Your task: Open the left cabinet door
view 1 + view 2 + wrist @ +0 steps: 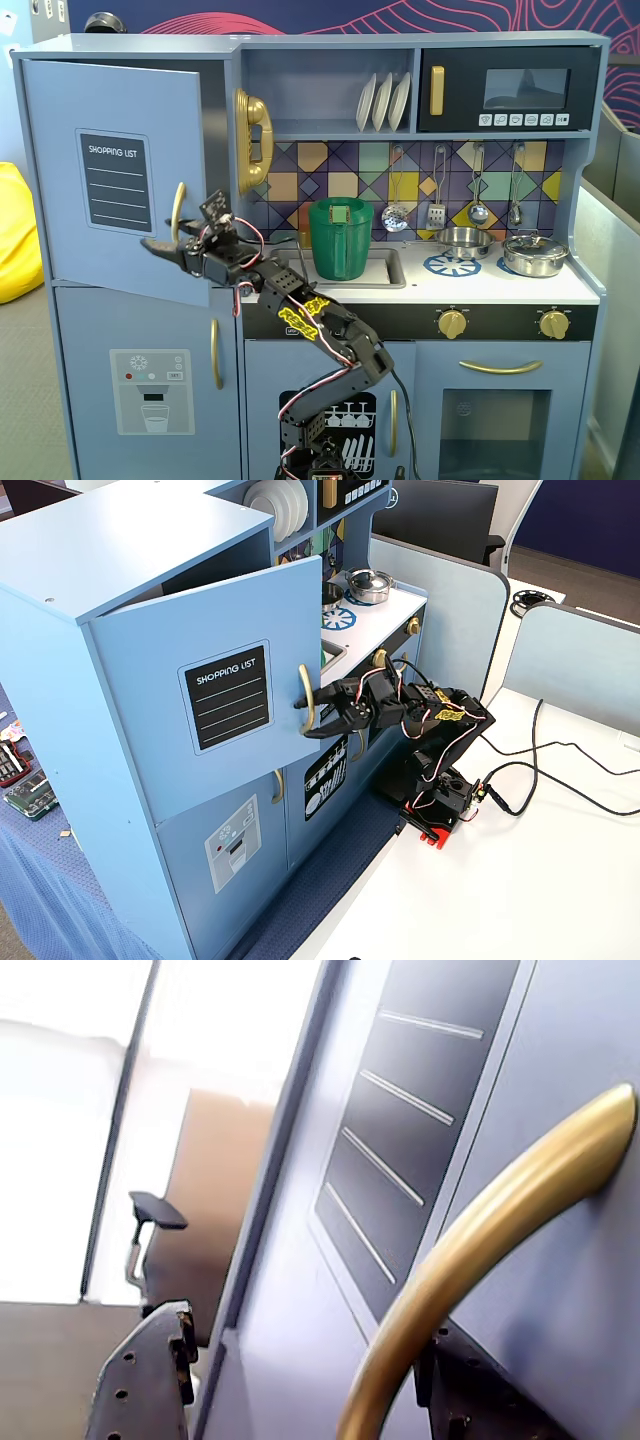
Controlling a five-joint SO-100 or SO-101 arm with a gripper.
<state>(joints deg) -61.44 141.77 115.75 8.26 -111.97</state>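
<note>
The jaws (318, 718) are spread partway and hooked around the gold handle (177, 212) of the left cabinet door (115, 170), one finger (145, 1380) out in front and the other tucked between the bar and the door face, as the wrist view shows. They look to be cradling the bar, not clamping it.

The likely failure is a slip. The handle is smooth, rounded and curved, so if the arm pulls at an angle to the door's swing, the loose hook could slide along the bar and off its end, leaving the door only partly ajar. A sharp tug might also shift the whole toy kitchen (120, 550).

The door is a large light-blue panel with a black "SHOPPING LIST" chalkboard (228, 695) beside the handle. It stands swung partway out from the kitchen, directly above the lower door with the ice-dispenser picture (152, 392).
</note>
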